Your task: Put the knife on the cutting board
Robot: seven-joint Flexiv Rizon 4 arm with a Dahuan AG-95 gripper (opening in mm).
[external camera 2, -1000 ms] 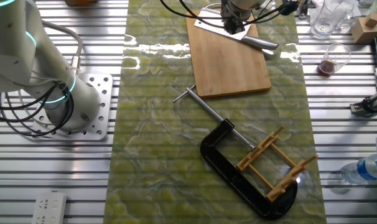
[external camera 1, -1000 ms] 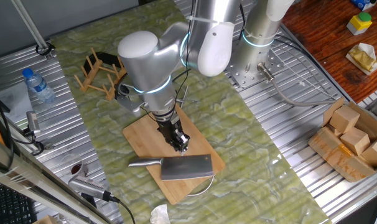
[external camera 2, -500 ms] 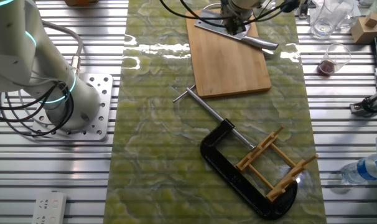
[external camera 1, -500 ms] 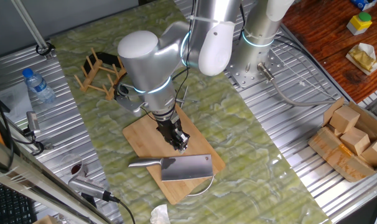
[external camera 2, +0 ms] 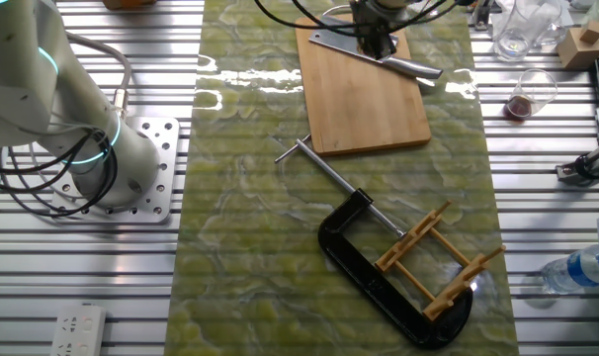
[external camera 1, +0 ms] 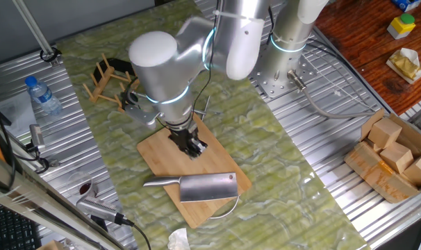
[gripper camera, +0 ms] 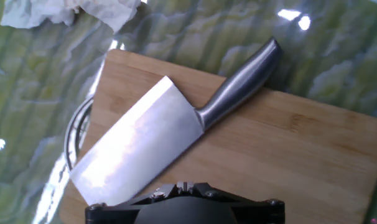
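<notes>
The cutting board point(external camera 1: 162, 156) lay on the green mat point(external camera 1: 266, 153). The knife point(external camera 1: 196, 186) rested flat at the board's 5 o'clock end, handle overhanging toward 9 o'clock. The gripper point(external camera 1: 192, 147) hung above the board's middle, holding nothing; I could not tell its finger spacing.

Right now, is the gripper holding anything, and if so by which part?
Nothing is held. The gripper is raised clear above the cutting board, and the knife lies flat on the board, blade and handle untouched.
</notes>
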